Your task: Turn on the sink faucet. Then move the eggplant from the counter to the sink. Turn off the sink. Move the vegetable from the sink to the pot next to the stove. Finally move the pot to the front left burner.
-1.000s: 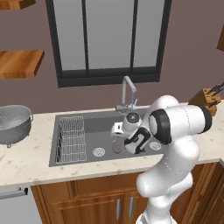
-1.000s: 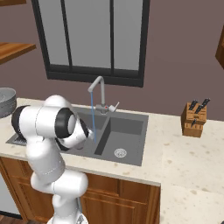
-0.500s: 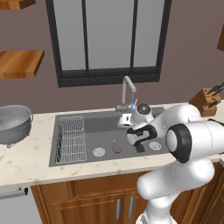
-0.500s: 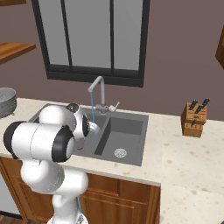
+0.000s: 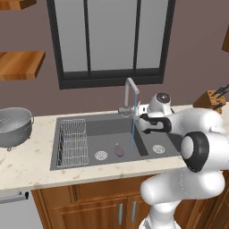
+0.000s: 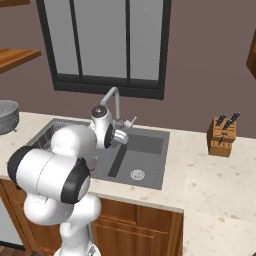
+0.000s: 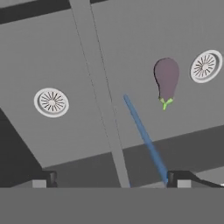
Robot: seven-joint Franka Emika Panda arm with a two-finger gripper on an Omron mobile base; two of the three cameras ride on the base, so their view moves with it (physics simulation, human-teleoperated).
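- We see the gripper wide open and empty, its two tips far apart, poised above the sink close to the sink faucet.
- The basin floor around the eggplant is bare on all sides; the central divider runs beside it.
- A thin blue water stream falls from the spout just beside the eggplant.
- We count one eggplant, two round silver drains, one wire dish rack, one silver colander and one knife block on the counter.
- The eggplant is small, dull purple and egg-shaped with a green stem, lying in the left basin between the drain and the divider.
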